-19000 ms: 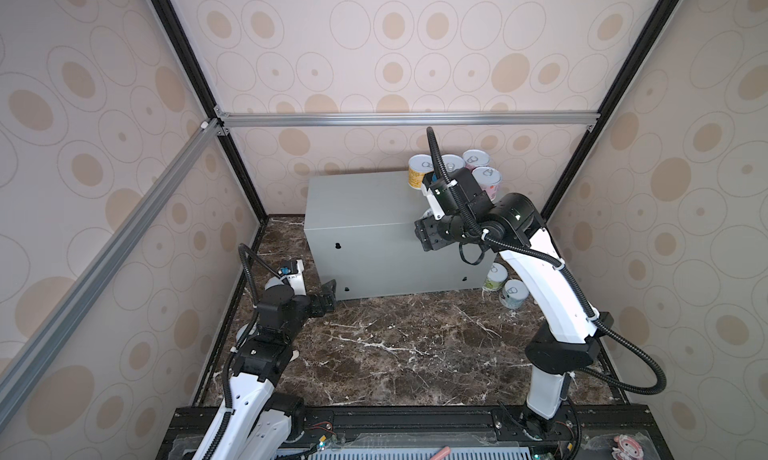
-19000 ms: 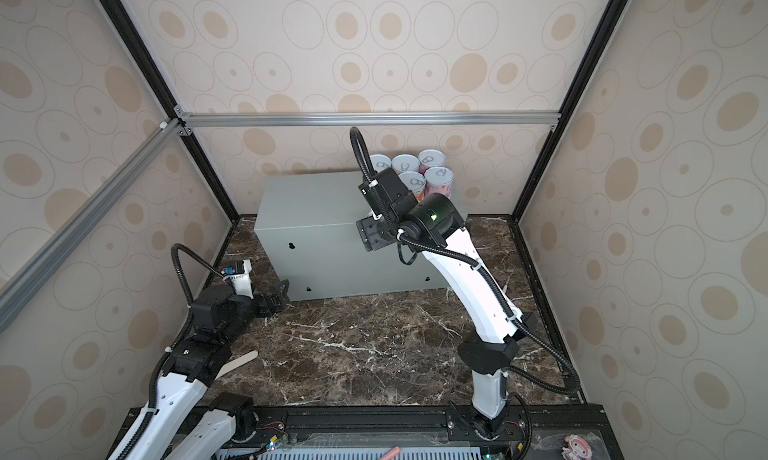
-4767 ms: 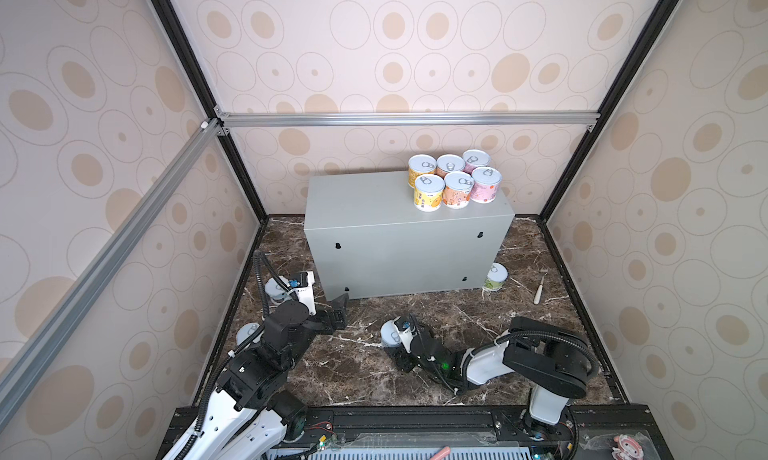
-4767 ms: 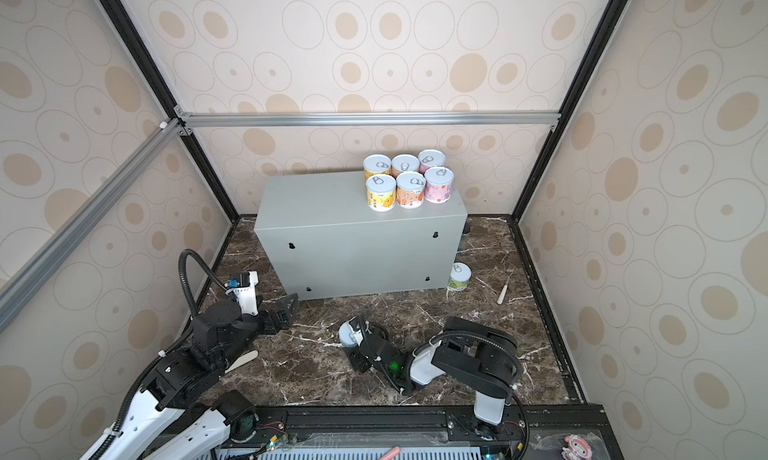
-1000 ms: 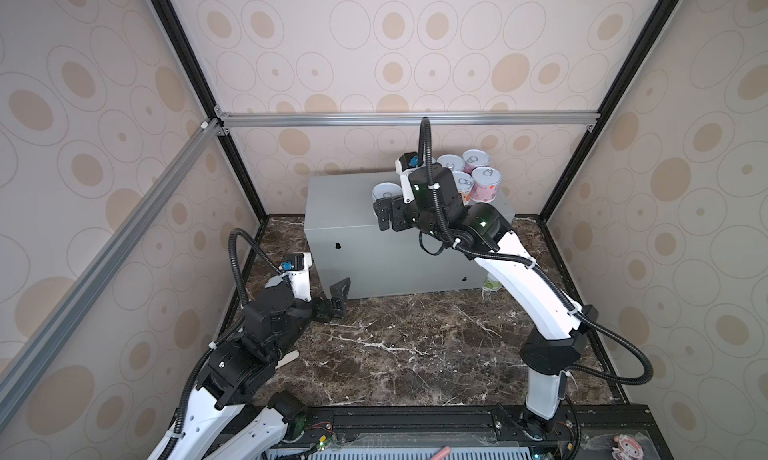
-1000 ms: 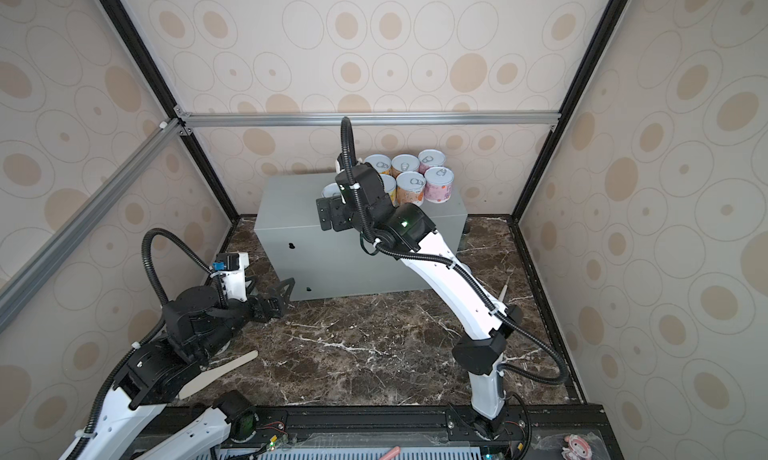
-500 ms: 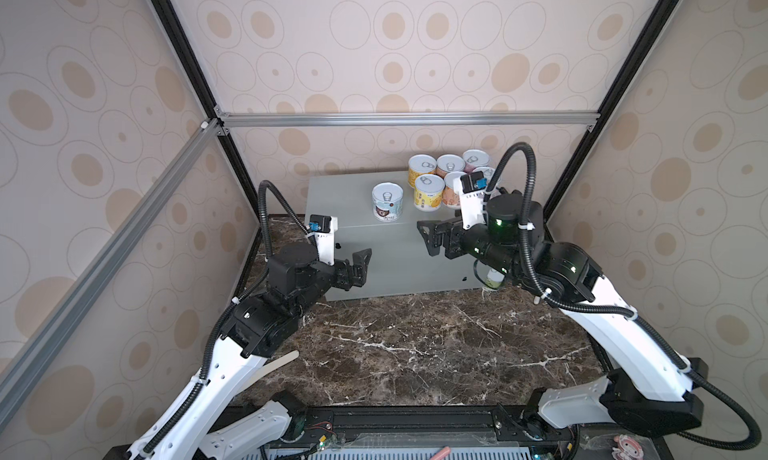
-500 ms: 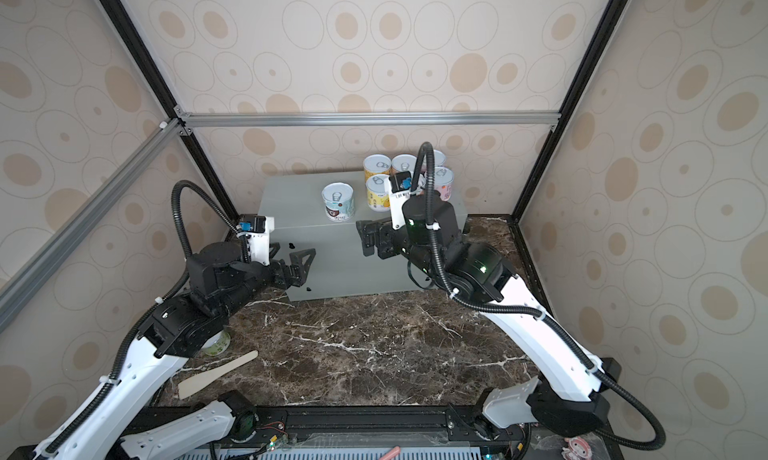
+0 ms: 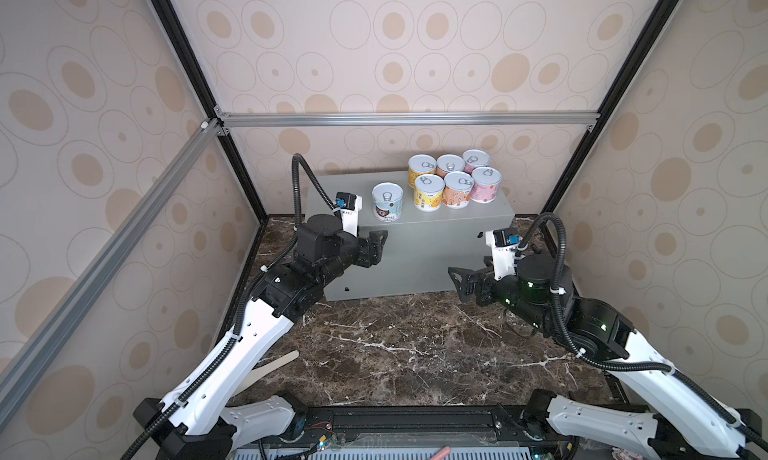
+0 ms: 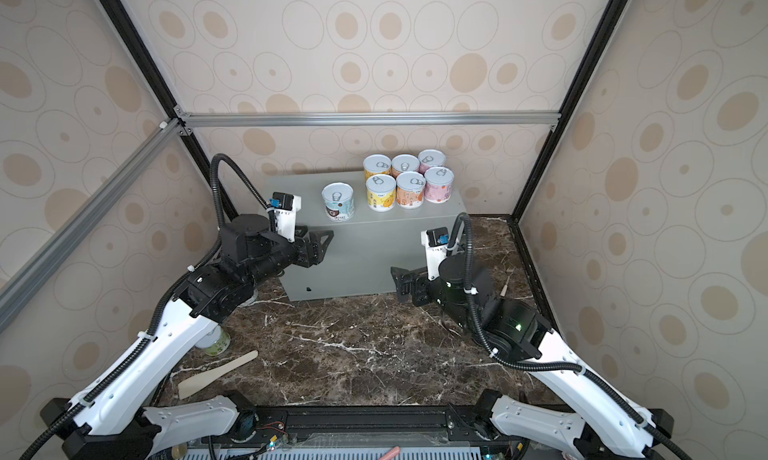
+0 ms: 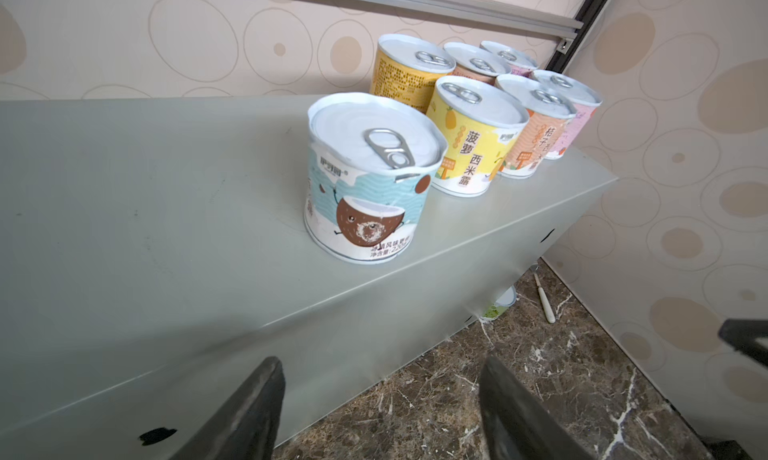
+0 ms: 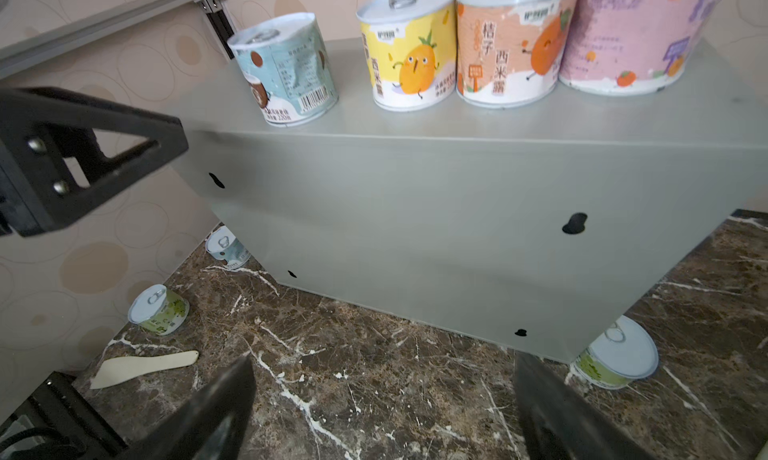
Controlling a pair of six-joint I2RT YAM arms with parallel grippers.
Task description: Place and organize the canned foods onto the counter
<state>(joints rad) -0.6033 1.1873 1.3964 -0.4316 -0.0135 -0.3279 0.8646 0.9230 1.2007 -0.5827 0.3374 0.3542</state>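
Several canned foods stand upright on the grey counter [image 9: 415,245]. A pale teal can [image 9: 387,201] stands alone, left of a tight cluster that includes a yellow can [image 9: 429,191], an orange can [image 9: 457,189] and a pink can [image 9: 485,184]. My left gripper [image 9: 380,242] hovers open and empty at the counter's front edge, just below and left of the teal can [image 11: 370,179]. My right gripper [image 9: 457,280] hangs open and empty before the counter's front face. On the floor, a green can [image 12: 160,310], a teal can [image 12: 226,248] and another green can [image 12: 619,356] stand beside the counter.
A pale wooden spatula [image 10: 216,374] lies on the dark marble floor at the front left, near the green can [image 10: 216,343] under my left arm. A small white stick [image 10: 504,289] lies by the right wall. Patterned walls and black frame posts enclose the space.
My left gripper has risen toward the teal can and its jaws have narrowed. My right gripper has drawn back and down from the counter top, leaving the teal can standing there.
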